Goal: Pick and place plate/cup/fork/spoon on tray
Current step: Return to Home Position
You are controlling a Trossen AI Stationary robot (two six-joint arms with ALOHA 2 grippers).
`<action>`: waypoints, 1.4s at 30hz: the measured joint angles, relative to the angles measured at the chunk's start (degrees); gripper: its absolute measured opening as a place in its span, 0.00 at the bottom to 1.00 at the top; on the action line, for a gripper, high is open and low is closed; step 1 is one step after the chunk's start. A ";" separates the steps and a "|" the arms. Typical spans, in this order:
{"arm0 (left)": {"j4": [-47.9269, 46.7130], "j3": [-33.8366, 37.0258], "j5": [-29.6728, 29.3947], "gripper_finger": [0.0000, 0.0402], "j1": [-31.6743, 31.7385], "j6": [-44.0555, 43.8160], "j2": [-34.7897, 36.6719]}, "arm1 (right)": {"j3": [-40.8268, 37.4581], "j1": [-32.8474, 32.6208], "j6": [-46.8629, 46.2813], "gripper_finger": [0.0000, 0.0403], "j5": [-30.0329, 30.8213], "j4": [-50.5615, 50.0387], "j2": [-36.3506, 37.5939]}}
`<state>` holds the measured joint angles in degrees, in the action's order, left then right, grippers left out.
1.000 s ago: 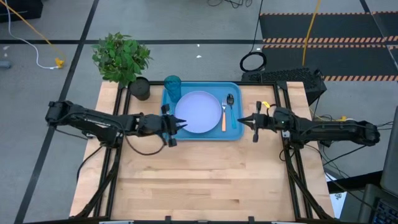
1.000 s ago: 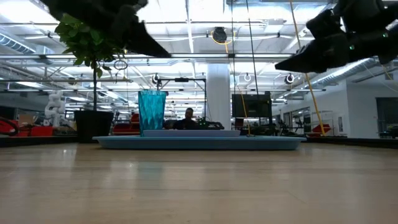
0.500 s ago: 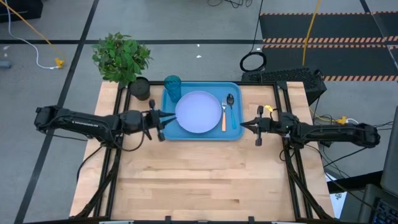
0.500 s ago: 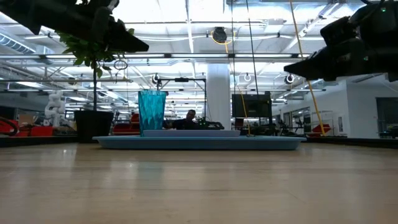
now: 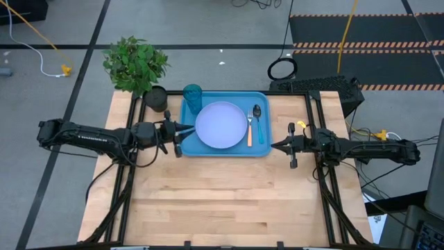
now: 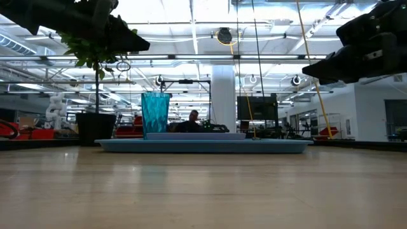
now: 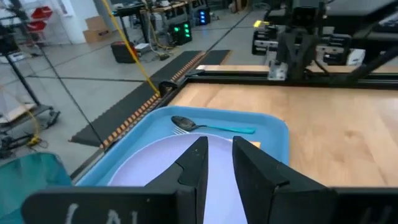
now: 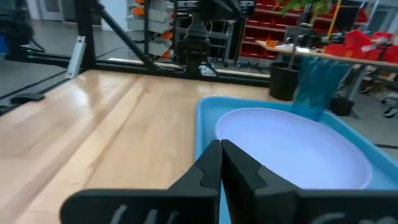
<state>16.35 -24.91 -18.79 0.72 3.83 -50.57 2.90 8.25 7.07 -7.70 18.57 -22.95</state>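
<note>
The blue tray (image 5: 262,149) lies at the table's far middle. On it rest the pale plate (image 5: 222,125), the teal cup (image 5: 192,97) standing upright at its far left corner, the orange-handled fork (image 5: 250,133) and the blue-handled spoon (image 5: 257,119) to the plate's right. My left gripper (image 5: 187,130) hovers at the tray's left rim, pointing toward the plate, with a narrow gap between its fingers (image 7: 219,146). My right gripper (image 5: 273,146) hovers just right of the tray, shut and empty (image 8: 221,146).
A green plant (image 5: 135,64) in a black pot (image 5: 157,98) stands at the far left corner, next to the cup. The bare wooden table (image 5: 229,201) stretches in front of the tray. Black frame rails run along both table sides.
My left gripper has drawn back from over the plate's left edge toward the table's left edge and now sits at the tray's left rim. My right gripper has drawn back a little toward the table's right and near edges. The tableware has stayed put.
</note>
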 joint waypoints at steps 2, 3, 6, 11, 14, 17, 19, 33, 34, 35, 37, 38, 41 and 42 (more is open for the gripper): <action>-0.08 0.00 1.96 0.19 -0.32 0.79 0.22 | -0.02 -1.04 -0.91 0.00 0.00 -1.44 1.37; -0.41 0.00 3.24 0.19 -0.65 1.66 0.82 | -0.02 -1.55 -1.53 0.00 0.08 -1.48 2.07; -0.65 0.00 5.05 0.19 -1.75 2.89 2.54 | -0.04 -3.13 -2.30 0.00 0.23 -1.51 4.23; -8.13 0.00 3.24 0.19 -2.16 0.83 7.44 | -0.07 -4.66 -2.12 0.00 2.05 -5.88 7.44; -12.39 0.00 1.82 0.19 -2.48 -1.04 12.11 | -0.09 -4.96 -2.96 0.00 3.12 -8.29 8.91; -17.28 0.00 2.24 0.19 -3.45 -2.11 16.39 | -0.11 -5.36 -3.33 0.00 3.10 -8.97 9.71; -19.75 0.00 2.20 0.19 -4.09 -2.82 18.59 | -0.11 -5.69 -2.77 0.00 3.10 -8.98 10.07; -22.30 5.80 -2.15 0.19 -6.92 -3.98 27.52 | -0.15 -8.18 -1.34 0.00 3.15 -13.72 12.83; -22.21 6.10 -3.46 0.19 -6.92 -4.56 28.05 | -0.15 -8.45 -1.53 0.00 3.23 -13.87 12.84; -22.11 6.19 -3.94 0.19 -6.90 -4.80 28.33 | -0.15 -8.67 -1.61 0.00 3.46 -14.16 12.84; -22.20 6.19 -3.99 0.19 -6.92 -4.64 28.74 | -0.15 -9.13 -1.67 0.00 4.95 -14.79 12.84; -22.13 6.19 -3.89 0.19 -6.92 -4.37 28.72 | -0.15 -9.32 -1.67 0.00 5.76 -15.02 12.86; -22.83 6.21 -3.76 0.19 -6.92 -3.59 28.63 | -0.15 -9.95 -1.56 0.00 6.14 -15.77 13.78; -23.11 6.21 -3.76 0.19 -6.92 -3.55 28.63 | -0.15 -10.24 -1.51 0.00 6.12 -16.16 14.44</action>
<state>-6.76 -18.70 -22.55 -6.20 0.27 -21.93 2.74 -1.98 5.56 -1.58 2.41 -8.51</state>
